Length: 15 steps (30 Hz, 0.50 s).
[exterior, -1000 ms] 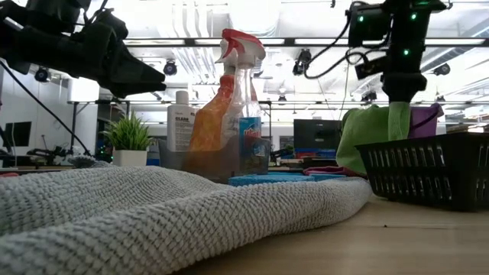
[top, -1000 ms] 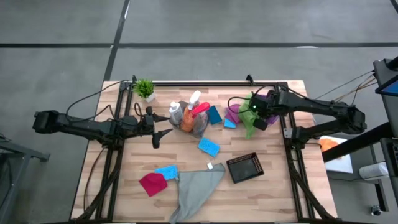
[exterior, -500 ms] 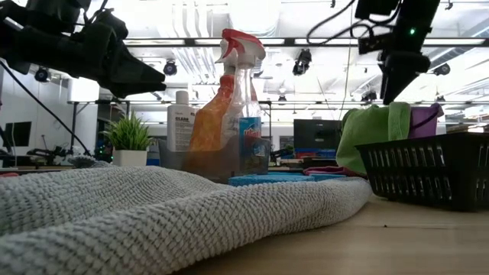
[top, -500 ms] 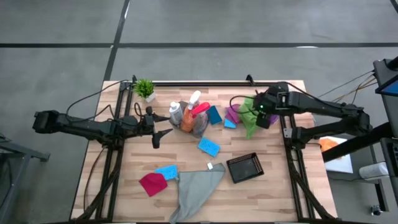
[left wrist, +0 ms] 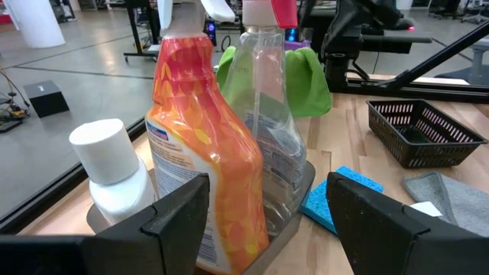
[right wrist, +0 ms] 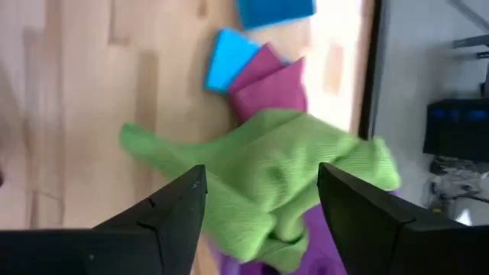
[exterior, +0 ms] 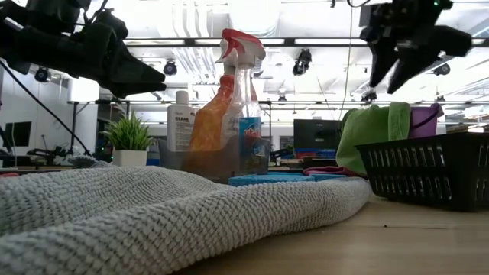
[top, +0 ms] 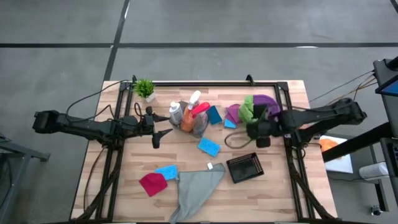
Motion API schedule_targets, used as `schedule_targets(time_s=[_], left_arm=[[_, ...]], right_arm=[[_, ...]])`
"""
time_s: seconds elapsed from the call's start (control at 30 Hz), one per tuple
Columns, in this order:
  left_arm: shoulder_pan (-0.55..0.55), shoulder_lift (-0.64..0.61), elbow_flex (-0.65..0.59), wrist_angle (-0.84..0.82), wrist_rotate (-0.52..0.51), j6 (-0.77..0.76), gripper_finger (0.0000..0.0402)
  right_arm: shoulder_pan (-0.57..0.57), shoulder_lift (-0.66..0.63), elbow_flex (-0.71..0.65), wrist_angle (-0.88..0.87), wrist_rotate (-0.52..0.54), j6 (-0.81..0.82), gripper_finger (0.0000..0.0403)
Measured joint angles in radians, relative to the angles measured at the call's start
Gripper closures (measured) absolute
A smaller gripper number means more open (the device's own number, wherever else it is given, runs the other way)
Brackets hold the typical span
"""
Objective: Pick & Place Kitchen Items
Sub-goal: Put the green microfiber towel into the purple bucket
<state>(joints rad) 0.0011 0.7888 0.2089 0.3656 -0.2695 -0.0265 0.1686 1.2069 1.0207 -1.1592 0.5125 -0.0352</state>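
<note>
One soft green cloth [top: 247,107] lies heaped on a purple bowl [top: 267,101] at the wooden surface [top: 273,186] far edge; right hand [top: 261,133], fingers spread and empty, hovers just beside it, apparently released. Left hand [top: 163,133] waits wide by the bottles.

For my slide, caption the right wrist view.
Open right tool above green cloth draped beside magenta cloth.

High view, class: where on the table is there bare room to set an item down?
Bare wood lies between the black basket and the table's right rail, and left of the magenta cloth. Around the bottles and green cloth it is crowded.
</note>
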Motion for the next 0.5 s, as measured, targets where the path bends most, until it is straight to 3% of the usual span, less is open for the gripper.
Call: schedule_targets(time_s=[0.23, 0.5], left_arm=[[0.000, 0.000, 0.000, 0.000, 0.000, 0.000, 0.0138], [0.000, 0.000, 0.000, 0.000, 0.000, 0.000, 0.0138]], right_arm=[[0.086, 0.180, 0.008, -0.071, 0.026, 0.039, 0.0162], [0.098, 0.297, 0.013, -0.078, 0.014, -0.003, 0.0162]])
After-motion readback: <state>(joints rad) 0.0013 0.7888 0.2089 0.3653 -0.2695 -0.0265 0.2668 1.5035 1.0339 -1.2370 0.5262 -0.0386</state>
